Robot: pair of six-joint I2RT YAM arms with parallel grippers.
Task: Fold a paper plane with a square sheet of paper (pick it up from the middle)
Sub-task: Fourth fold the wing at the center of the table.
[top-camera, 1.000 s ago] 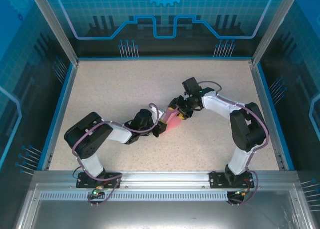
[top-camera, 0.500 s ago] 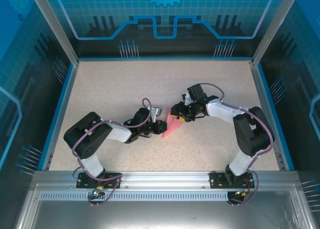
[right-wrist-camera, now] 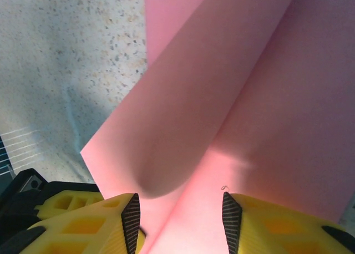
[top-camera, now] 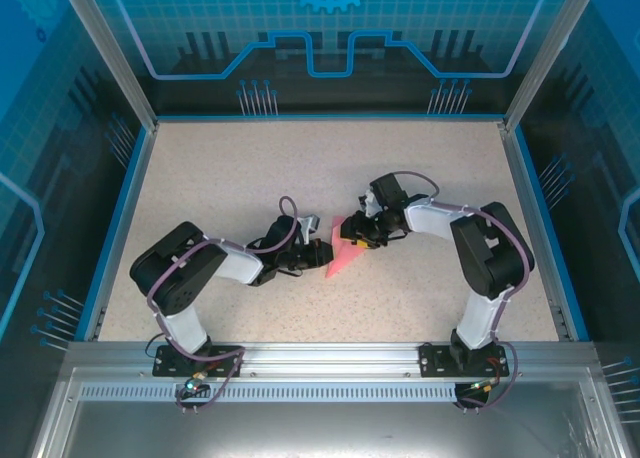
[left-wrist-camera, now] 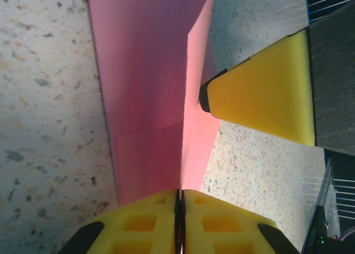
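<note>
The pink-red paper is folded, not a flat square: it forms a pointed paper plane (top-camera: 341,257) with a long centre crease, lying mid-table. My left gripper (top-camera: 318,254) comes in from the left and is shut on the crease, wings spreading to both sides of its jaws (left-wrist-camera: 180,194). The plane's left wing (left-wrist-camera: 145,76) lies against the table. My right gripper (top-camera: 353,231) is at the plane's far end, open, its fingertips (right-wrist-camera: 131,216) straddling the paper (right-wrist-camera: 233,93) without pinching it. One right finger (left-wrist-camera: 266,93) sits close beside the right wing.
The speckled tabletop (top-camera: 250,168) is bounded by a blue rim (top-camera: 120,208) and an aluminium frame (top-camera: 320,353) at the near edge. Both arms bend inward and meet near the centre, the right elbow (top-camera: 490,258) standing high.
The right gripper has slid nearer and lower onto the paper, its forearm dropping. The left wrist has turned, and the plane now stretches further toward the near left.
</note>
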